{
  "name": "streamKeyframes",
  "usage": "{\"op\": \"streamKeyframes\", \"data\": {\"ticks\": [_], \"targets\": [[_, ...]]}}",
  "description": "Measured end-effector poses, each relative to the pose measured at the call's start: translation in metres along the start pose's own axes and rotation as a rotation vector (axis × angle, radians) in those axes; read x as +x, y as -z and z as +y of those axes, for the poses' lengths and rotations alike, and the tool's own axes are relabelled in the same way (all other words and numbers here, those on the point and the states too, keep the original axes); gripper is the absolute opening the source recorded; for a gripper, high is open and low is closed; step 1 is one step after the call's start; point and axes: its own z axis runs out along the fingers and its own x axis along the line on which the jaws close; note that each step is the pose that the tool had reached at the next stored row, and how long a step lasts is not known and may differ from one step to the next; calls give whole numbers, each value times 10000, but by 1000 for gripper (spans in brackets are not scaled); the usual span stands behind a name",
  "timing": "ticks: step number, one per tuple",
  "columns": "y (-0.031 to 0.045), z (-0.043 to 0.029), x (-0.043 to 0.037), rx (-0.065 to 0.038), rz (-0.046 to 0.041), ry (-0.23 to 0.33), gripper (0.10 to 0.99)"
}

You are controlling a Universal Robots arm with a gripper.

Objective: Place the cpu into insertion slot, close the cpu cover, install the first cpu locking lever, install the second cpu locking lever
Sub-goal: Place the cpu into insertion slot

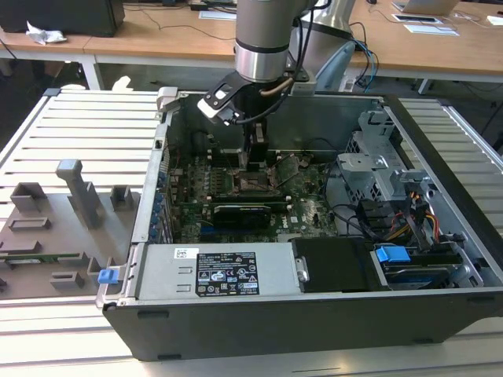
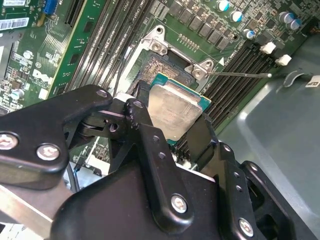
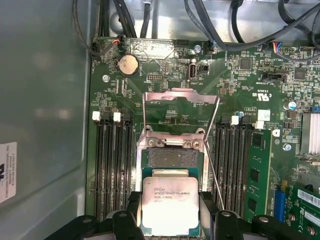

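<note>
First wrist view tells me I'm at step one: the cpu [image 3: 170, 200], gripped by its edges in my pincer [image 3: 171, 222], hangs unseated over the open insertion slot [image 3: 167, 159], the cpu cover [image 3: 181, 97] raised and a locking lever [image 3: 214, 175] unlatched.

Black gripper [image 2: 171, 118] clamping cpu [image 2: 178, 107] by its edges, above insertion slot [image 2: 161, 68], green motherboard [image 2: 47, 62]

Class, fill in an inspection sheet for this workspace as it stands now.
Surface: slatted metal table bearing an open computer case.
Job's things: cpu held at the insertion slot edge, not seated; cpu cover open.
Clutter: grey fixtures on the table at the exterior view's left.
Grippers: gripper shut on the cpu.
Cables: black cables by the board's edge; coloured cables inside the case.
Surroundings: wooden desks behind.
</note>
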Motion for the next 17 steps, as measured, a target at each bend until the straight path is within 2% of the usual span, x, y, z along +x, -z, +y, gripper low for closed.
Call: {"op": "streamKeyframes", "data": {"ticks": [4,7,17], "targets": [[-44,35,-1,1,0,0,541],[-109,58,-12,3,0,-1,541],[-250,65,-64,3,0,-2,541]]}}
